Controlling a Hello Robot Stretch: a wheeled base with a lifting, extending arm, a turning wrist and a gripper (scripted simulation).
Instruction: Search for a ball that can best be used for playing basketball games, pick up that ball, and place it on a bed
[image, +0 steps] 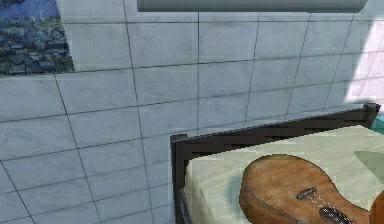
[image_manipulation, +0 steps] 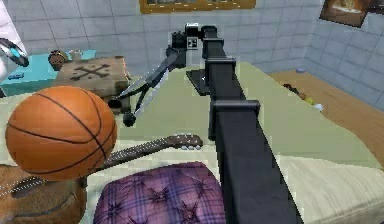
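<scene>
- Stage of the task (judged): late. The basketball (image_manipulation: 60, 132), orange with dark seams, had been found and lay in the arm side view's left, in front of the bed (image_manipulation: 175, 118).
- Ball's position: its lower edge overlapped the guitar (image_manipulation: 150, 150), which lay along the bed beside a purple quilted pillow (image_manipulation: 160, 195). Whether the ball rested on the guitar, rested on the bedding or hung clear of both could not be told.
- Pincer (image_manipulation: 135, 105): it was at the far end of the extended arm (image_manipulation: 240, 130), with its thin fingers pointing down toward the ball's right edge. Bedding lay behind the fingertips, so whether the pincer gripped the ball, had let it go or held nothing could not be told. Contact with the ball was equally unclear.
- Remaining (judged): confirming that the ball rests on the mattress rather than perching on the guitar, then freeing the arm. A ball left on the guitar's curved body would probably roll off.
- Forward view: the dark bed frame stood against a tiled wall, with the guitar's brown body on the pale bedding.
- Containers: a brown box-like thing (image_manipulation: 95, 72) with a cross marking stood on the bed, in front of a teal bench (image_manipulation: 35, 68). Its inside was hidden, so its contents could not be stated.
</scene>
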